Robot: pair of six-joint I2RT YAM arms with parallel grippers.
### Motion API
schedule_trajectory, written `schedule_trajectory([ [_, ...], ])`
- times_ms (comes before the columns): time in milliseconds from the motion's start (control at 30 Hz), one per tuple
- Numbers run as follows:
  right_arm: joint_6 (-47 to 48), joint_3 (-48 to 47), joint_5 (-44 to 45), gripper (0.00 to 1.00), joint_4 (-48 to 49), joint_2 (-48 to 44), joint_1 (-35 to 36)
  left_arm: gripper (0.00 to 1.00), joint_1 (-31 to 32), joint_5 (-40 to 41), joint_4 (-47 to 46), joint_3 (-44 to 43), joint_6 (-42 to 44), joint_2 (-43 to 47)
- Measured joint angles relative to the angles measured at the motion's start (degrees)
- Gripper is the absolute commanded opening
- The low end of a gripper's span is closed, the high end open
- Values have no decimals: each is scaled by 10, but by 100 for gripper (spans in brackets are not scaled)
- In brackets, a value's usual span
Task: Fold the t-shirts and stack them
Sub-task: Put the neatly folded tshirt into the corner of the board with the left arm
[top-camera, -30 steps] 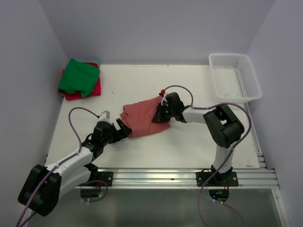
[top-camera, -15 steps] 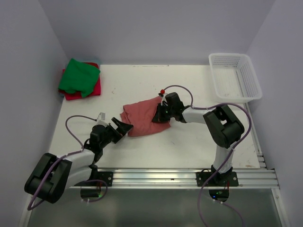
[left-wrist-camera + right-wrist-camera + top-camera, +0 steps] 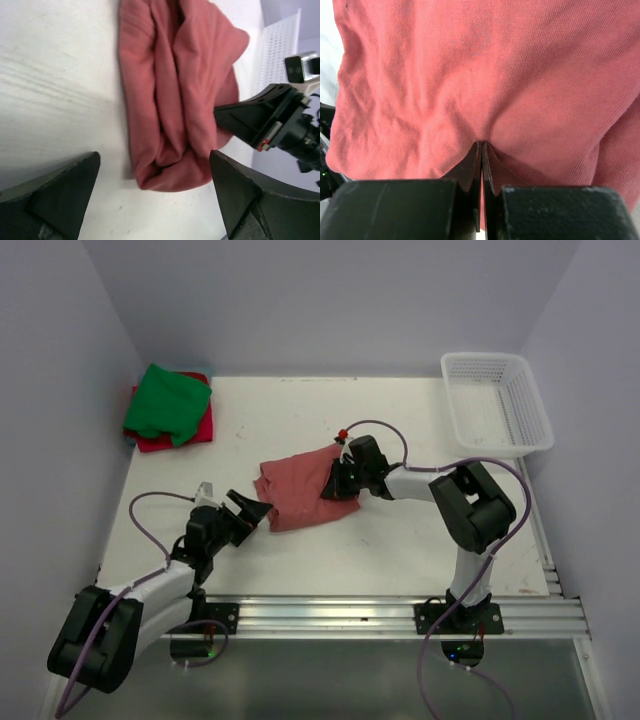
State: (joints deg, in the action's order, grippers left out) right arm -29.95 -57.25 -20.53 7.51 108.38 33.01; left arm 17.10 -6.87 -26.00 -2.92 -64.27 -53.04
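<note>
A faded brick-red t-shirt (image 3: 295, 490) lies folded and bunched in the middle of the table. It fills the right wrist view (image 3: 485, 75) and shows in the left wrist view (image 3: 175, 95). My right gripper (image 3: 338, 483) is shut, pinching a fold of this shirt at its right edge (image 3: 482, 145). My left gripper (image 3: 250, 512) is open, its fingers (image 3: 55, 192) spread just short of the shirt's near-left end, touching nothing. A bright green t-shirt (image 3: 165, 400) lies folded on a bright red-pink t-shirt (image 3: 180, 432) at the far left corner.
A white mesh basket (image 3: 497, 403) stands at the far right corner. White walls close in the table on the left, back and right. A metal rail (image 3: 400, 615) runs along the near edge by the arm bases.
My left arm has shifted only slightly, its open gripper now a little off the shirt's edge. The right gripper and the shirt have not moved.
</note>
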Motion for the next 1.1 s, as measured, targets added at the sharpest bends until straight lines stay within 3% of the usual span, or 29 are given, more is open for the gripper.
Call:
schedule_trajectory([
  [300,0,0,0,0,0,0,0,100,-3,-3,-22,-18,-4,-75],
  [700,0,0,0,0,1,0,0,100,-3,-18,-196,-103,-23,-308],
  [1100,1,0,2,0,5,2,0,100,10,-45,-260,-214,-28,-454],
])
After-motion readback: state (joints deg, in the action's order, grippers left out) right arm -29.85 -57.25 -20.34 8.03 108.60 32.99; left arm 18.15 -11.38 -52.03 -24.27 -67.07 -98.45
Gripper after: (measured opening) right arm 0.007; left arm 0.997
